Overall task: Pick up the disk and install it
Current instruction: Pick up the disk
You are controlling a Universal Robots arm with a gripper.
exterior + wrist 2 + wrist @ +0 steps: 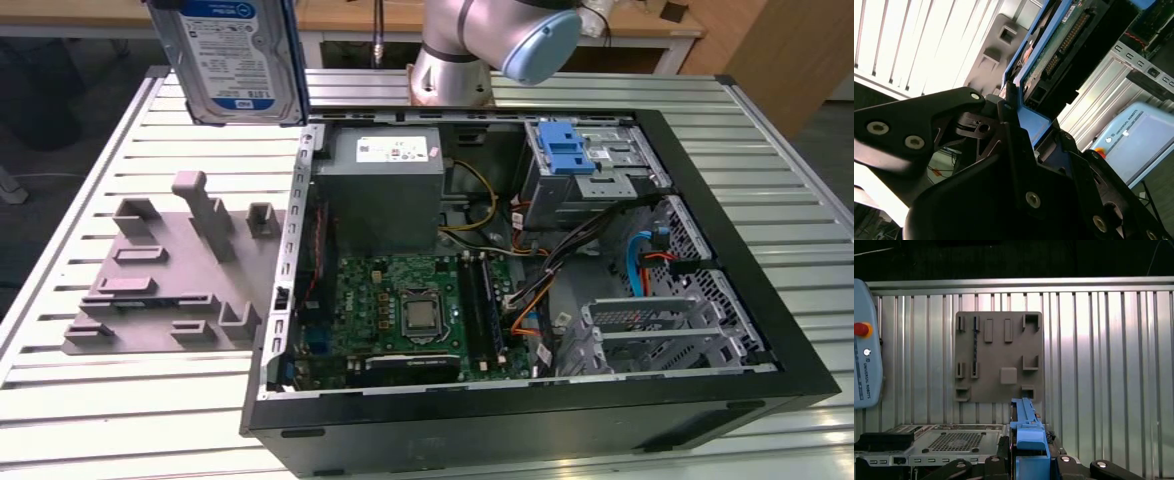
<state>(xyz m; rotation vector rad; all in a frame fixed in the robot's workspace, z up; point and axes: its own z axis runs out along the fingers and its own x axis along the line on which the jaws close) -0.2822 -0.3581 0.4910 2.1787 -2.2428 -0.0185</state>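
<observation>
gripper (1026, 117) is clamped tight on the disk (234, 55) by its blue caddy, so the disk sits right between the jaws, long axis running straight out from them, hanging beside the open computer case (534, 400), not over it

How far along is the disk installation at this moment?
Done: pickup looks complete, since the disk hangs raised clear of the table. In hand: the hand is clamped on the disk's blue caddy. Left: the disk is not yet inside the open case.
</observation>
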